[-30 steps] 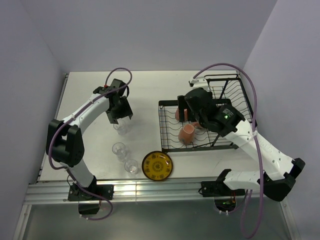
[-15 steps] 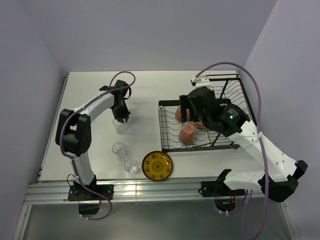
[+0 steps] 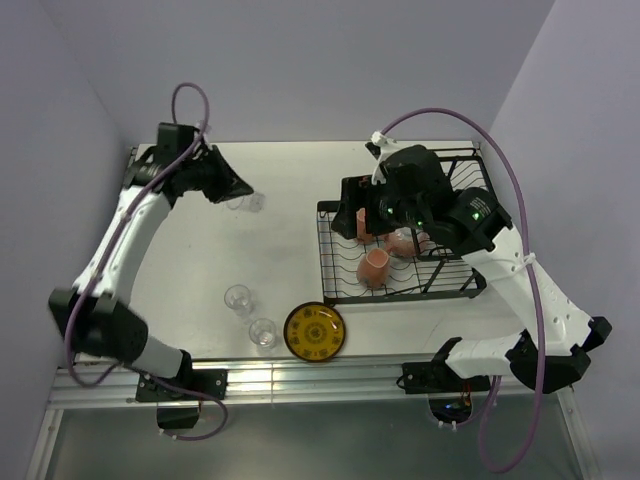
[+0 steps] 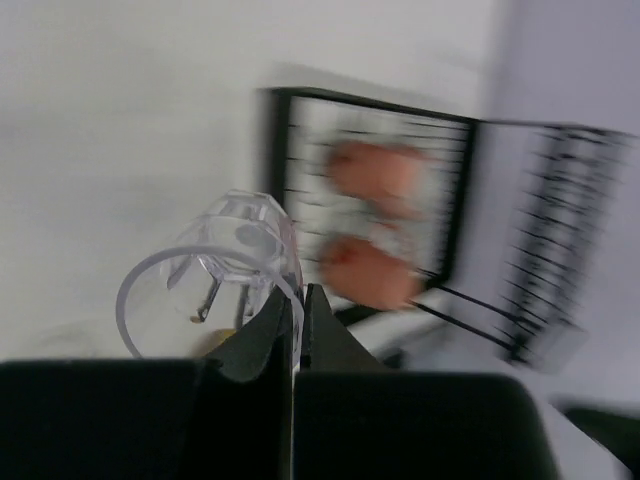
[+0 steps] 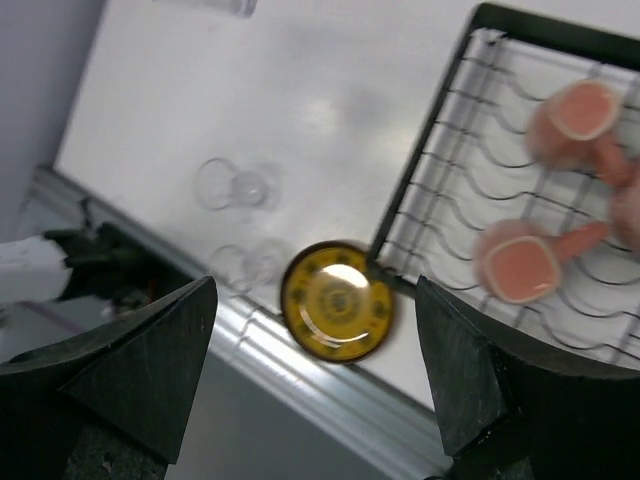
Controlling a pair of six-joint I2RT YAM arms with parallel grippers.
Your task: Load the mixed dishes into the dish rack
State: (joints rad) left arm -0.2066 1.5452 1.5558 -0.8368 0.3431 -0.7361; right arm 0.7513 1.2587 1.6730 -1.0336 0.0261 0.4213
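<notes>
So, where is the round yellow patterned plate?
Top view: yellow plate at white table's near edge, right of a small clear glass, by the black wire rack's corner.

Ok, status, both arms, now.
Left gripper shut on a glass, held tilted. Right gripper open, empty, above the rack. Two glasses, plate on the table, unloaded. Path to rack looks clear.

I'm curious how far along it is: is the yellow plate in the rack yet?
No, the yellow plate lies on the table, outside the near corner of the dish rack.
</notes>
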